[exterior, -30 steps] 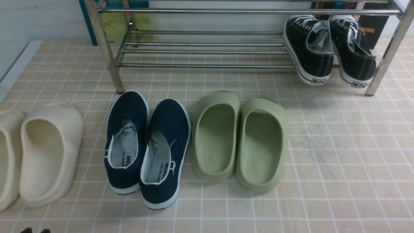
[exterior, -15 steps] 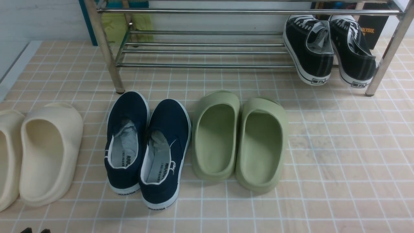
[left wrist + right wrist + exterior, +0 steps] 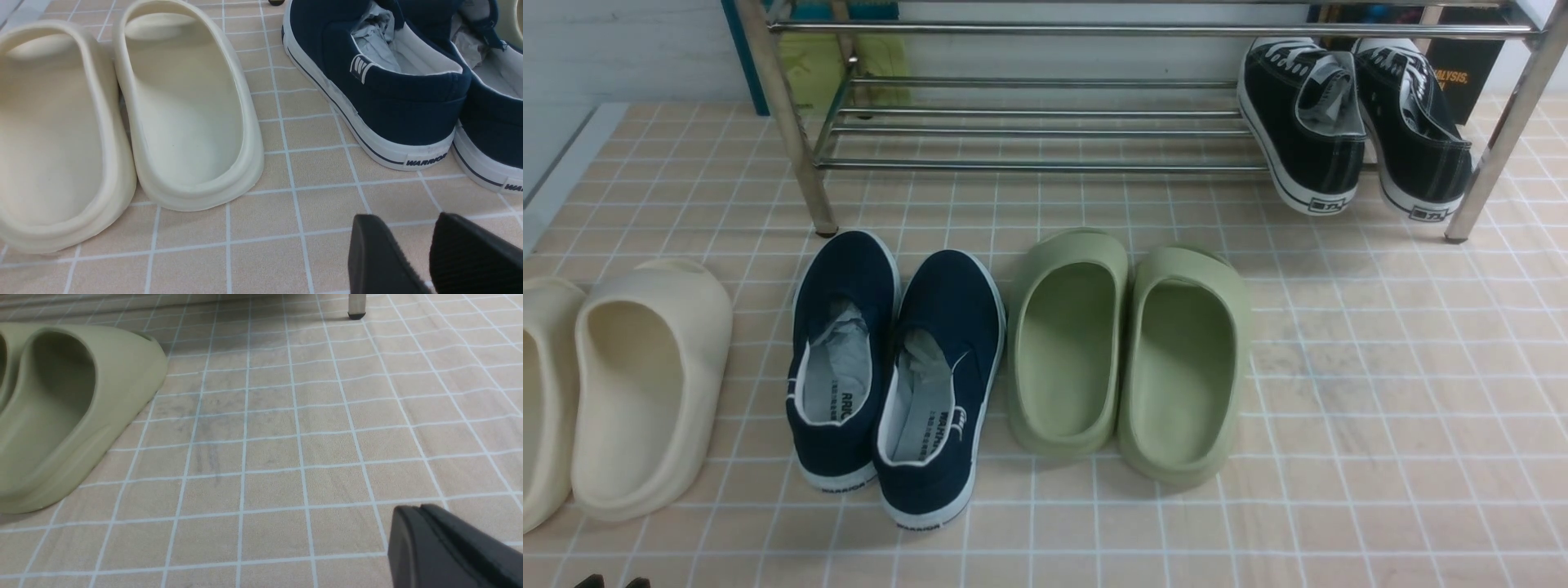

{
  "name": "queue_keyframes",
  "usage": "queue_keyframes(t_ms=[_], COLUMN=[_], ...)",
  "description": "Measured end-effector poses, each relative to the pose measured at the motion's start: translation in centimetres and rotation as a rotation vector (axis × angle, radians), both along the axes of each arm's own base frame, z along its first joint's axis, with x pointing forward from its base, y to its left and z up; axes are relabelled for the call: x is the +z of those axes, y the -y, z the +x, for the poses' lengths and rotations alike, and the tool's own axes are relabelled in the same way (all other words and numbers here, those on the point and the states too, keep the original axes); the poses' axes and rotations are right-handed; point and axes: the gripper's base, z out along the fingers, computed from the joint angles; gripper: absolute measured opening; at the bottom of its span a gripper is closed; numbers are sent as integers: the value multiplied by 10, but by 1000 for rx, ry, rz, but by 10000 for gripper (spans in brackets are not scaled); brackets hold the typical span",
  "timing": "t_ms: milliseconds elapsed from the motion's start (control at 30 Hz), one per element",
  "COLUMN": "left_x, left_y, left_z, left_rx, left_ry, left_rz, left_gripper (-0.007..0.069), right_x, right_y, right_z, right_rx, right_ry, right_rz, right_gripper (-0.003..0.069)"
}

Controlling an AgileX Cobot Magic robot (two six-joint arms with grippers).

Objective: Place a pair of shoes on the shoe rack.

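Observation:
The pair of shoes, two black sneakers with white laces and soles, rests on the low shelf at the right end of the shoe rack (image 3: 1045, 31). The left shoe (image 3: 1303, 122) and right shoe (image 3: 1417, 131) lie side by side, with their heels hanging over the front bar toward me. My left gripper (image 3: 404, 218) hovers open and empty over the floor tiles, near the heel of a navy shoe. Its tips (image 3: 605, 581) just show at the bottom edge of the front view. My right gripper (image 3: 412, 510) is shut on nothing, low over bare tiles. It does not show in the front view.
Three pairs stand on the tiled floor in front of the rack: cream slippers (image 3: 629, 384), navy slip-ons (image 3: 894, 367) and green slippers (image 3: 1127, 351). One rack leg (image 3: 356, 306) stands far ahead of my right gripper. A dark box (image 3: 1470, 73) sits behind the rack.

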Motion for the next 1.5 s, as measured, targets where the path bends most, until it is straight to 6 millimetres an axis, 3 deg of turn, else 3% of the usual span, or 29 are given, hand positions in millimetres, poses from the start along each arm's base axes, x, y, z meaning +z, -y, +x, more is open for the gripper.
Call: queue_keyframes(t_ms=[1500], left_x=[0], left_y=[0], left_z=[0], left_rx=[0], left_ry=[0], left_rz=[0], left_gripper=[239], right_x=[0], right_y=[0], right_z=[0], right_rx=[0], right_ry=[0], right_rz=[0], right_gripper=[70])
